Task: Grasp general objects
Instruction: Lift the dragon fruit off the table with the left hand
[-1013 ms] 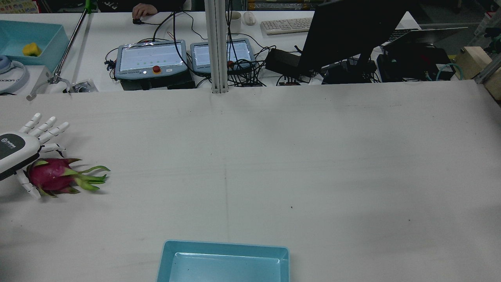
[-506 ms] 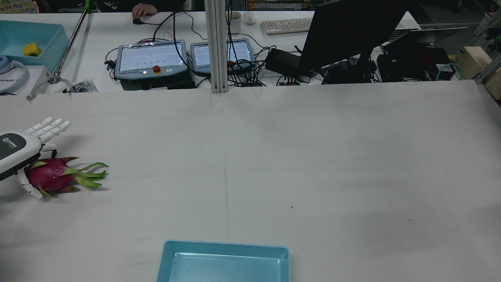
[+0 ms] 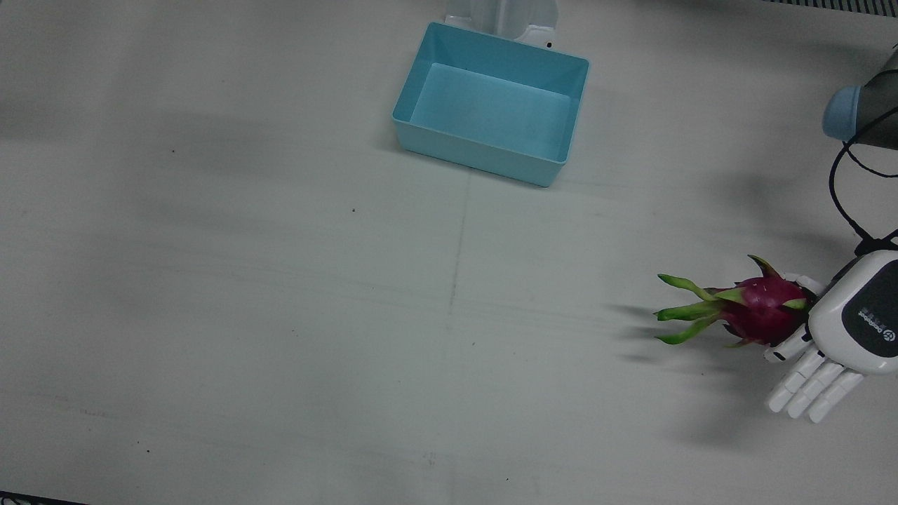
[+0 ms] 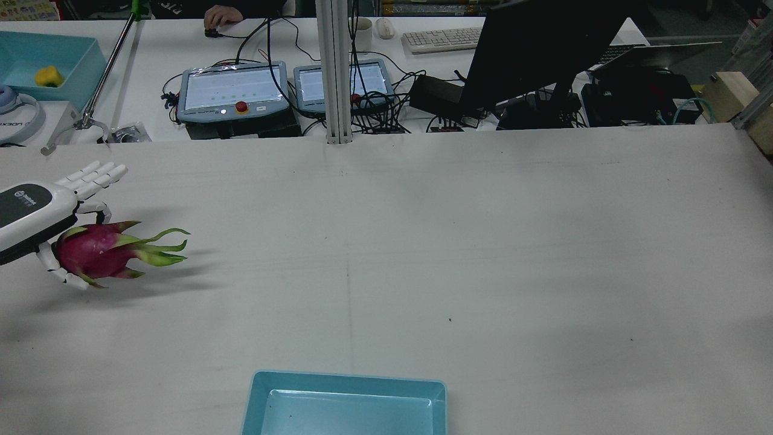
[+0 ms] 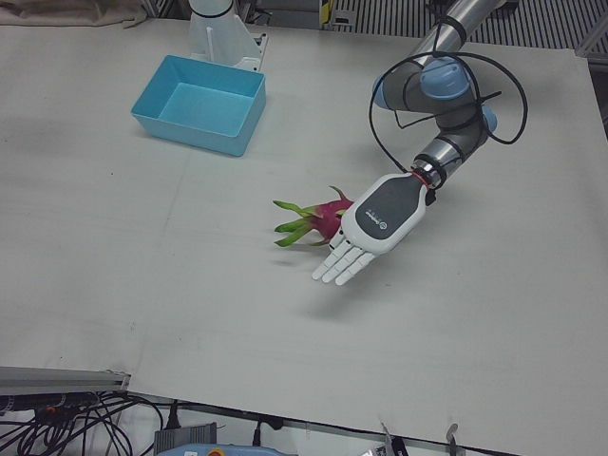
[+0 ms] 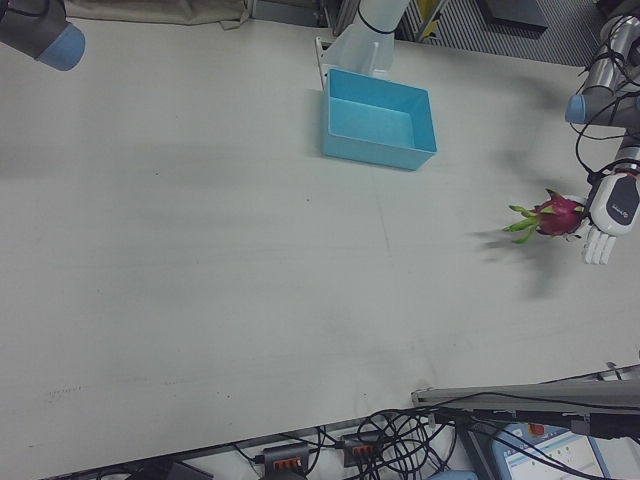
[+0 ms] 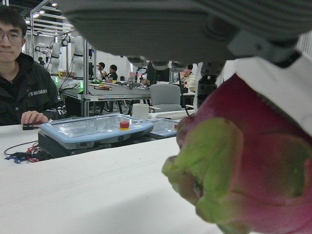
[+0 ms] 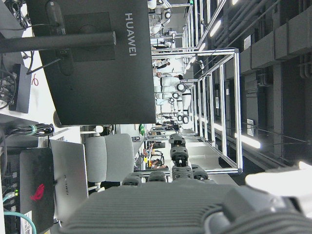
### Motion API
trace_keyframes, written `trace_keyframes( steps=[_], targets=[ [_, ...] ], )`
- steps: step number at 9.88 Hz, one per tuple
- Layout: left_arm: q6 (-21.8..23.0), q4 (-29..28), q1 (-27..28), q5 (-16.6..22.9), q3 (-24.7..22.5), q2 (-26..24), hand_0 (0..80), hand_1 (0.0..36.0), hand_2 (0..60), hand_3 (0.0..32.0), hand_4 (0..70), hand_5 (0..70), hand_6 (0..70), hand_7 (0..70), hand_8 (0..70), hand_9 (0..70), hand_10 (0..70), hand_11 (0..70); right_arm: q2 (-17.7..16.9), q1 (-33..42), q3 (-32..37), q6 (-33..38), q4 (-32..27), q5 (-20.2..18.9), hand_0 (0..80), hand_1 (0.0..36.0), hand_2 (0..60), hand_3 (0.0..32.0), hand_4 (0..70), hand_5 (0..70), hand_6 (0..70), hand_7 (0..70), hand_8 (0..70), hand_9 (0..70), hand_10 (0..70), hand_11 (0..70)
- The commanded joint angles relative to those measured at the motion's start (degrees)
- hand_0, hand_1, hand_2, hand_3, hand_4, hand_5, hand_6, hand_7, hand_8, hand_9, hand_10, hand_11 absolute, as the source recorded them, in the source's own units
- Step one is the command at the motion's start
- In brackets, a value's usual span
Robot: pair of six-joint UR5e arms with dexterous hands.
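A magenta dragon fruit (image 4: 90,251) with green leafy tips is in my left hand (image 4: 30,211) at the table's left side in the rear view. The thumb and a finger clasp its round end while the other fingers (image 4: 93,175) stick out straight. The fruit hangs a little above the table, its shadow apart from it. It also shows in the front view (image 3: 761,308), left of the hand (image 3: 852,326), and fills the lower right of the left hand view (image 7: 243,165). My right hand (image 8: 170,204) shows only in its own view, raised, fingers extended, holding nothing.
An empty light-blue bin (image 3: 484,154) stands at the middle of the table on the robot's side, also in the rear view (image 4: 347,376). Beyond the far edge are teach pendants (image 4: 232,90), a monitor (image 4: 537,48), cables and a seated person.
My left hand has risen and moved a little toward the table's middle, taking the dragon fruit up off the table. The fruit's shadow now lies apart from it.
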State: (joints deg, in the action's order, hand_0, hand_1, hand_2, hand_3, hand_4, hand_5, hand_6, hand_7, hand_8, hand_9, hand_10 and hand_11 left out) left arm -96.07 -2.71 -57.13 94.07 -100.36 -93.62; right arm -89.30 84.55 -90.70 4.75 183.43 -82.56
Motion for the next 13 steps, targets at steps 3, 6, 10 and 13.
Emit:
trace_keyframes(
  steps=[3,6,10,13],
  targets=[
    [12.6,11.2,0.2,6.0,-9.6,-1.0,49.8,26.0,51.6,0.0,52.0,64.4,0.0,8.2,0.0,0.2,0.0,0.0,0.0,0.0,0.0,0.0,0.0,-0.1,0.0,0.0,0.0,0.0,0.0,0.0,0.0,0.0,0.0,0.0,0.0,0.0],
    [27.5,11.2,-0.3,10.9,-9.5,-0.3,51.2,28.6,57.0,0.0,55.0,65.1,0.0,11.0,0.0,0.8,0.0,0.0,0.0,0.0,0.0,0.0,0.0,-0.1,0.0,0.0,0.0,0.0,0.0,0.0,0.0,0.0,0.0,0.0,0.0,0.0],
    [44.2,11.9,-0.3,15.9,-12.7,-0.2,57.8,36.0,60.0,0.0,70.0,70.0,3.1,16.2,0.0,1.8,0.0,0.0,0.0,0.0,0.0,0.0,0.0,-0.1,0.0,0.0,0.0,0.0,0.0,0.0,0.0,0.0,0.0,0.0,0.0,0.0],
    [46.2,16.4,0.3,18.9,-18.1,-0.2,59.7,36.0,60.0,0.0,70.0,70.0,6.1,19.5,0.2,2.5,0.0,0.0,0.0,0.0,0.0,0.0,0.0,0.0,0.0,0.0,0.0,0.0,0.0,0.0,0.0,0.0,0.0,0.0,0.0,0.0]
  ],
)
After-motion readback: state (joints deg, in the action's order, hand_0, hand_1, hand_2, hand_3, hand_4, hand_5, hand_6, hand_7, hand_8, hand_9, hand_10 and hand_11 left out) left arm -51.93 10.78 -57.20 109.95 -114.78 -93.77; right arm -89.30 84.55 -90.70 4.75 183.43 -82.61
